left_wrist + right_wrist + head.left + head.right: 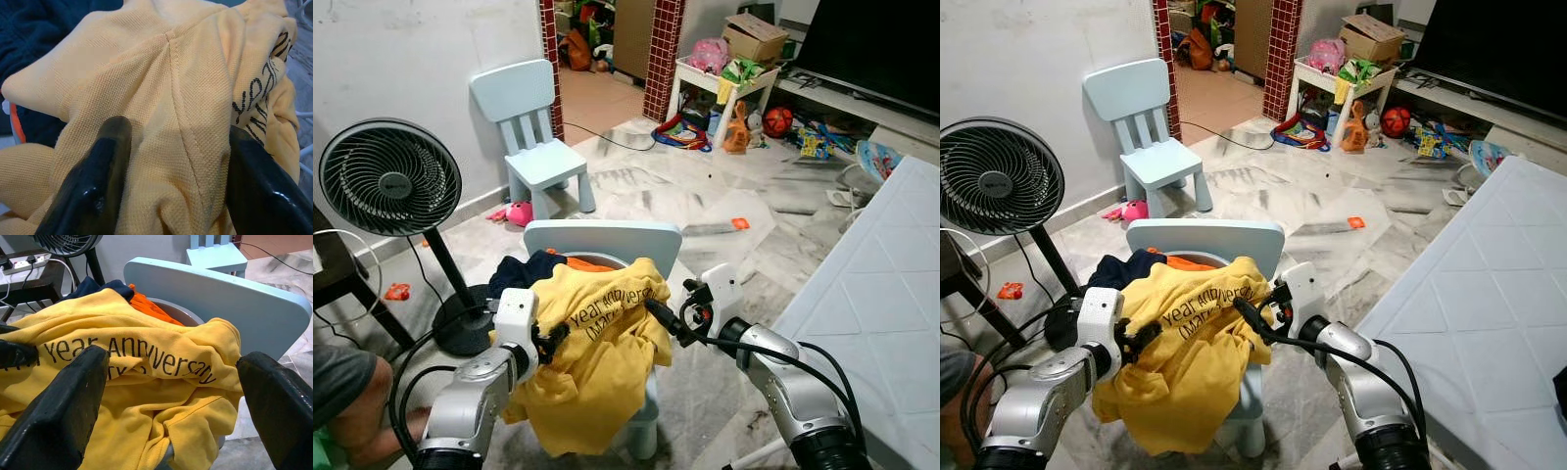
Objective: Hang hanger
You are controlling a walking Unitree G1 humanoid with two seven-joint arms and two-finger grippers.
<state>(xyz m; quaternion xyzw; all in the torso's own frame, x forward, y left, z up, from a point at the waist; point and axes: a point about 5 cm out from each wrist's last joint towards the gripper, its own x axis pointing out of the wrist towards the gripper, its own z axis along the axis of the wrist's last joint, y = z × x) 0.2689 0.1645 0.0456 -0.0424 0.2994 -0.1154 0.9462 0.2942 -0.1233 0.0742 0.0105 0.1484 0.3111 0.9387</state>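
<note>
- I see the yellow shirt (597,362) draped over the pile of clothes on the light blue chair (603,240) in front of me; under it lie a dark blue garment (524,269) and an orange one (587,262).
- The task speaks of a hanger, but I cannot find a hanger in any view; if there is one, it is hidden under the cloth. So I judge that the shirt is the thing to take first.
- My left pincer (551,338) presses into the shirt at its left side; in the left wrist view the two black fingers (95,181) stand apart with a fold and a seam of yellow cloth between them, not yet clamped.
- My right pincer (658,315) hovers just beside the right edge of the shirt, near the printed words; its fingers (58,421) are wide apart and hold nothing.
- To do this step well, I think I should close the left fingers on a thick fold near the seam, so the cloth does not slip.
- The right one should go a little forward to catch the shoulder part, not only one thin layer.
- When lifting, I should go slowly, because the garments under it may be dragged off the chair.
</note>
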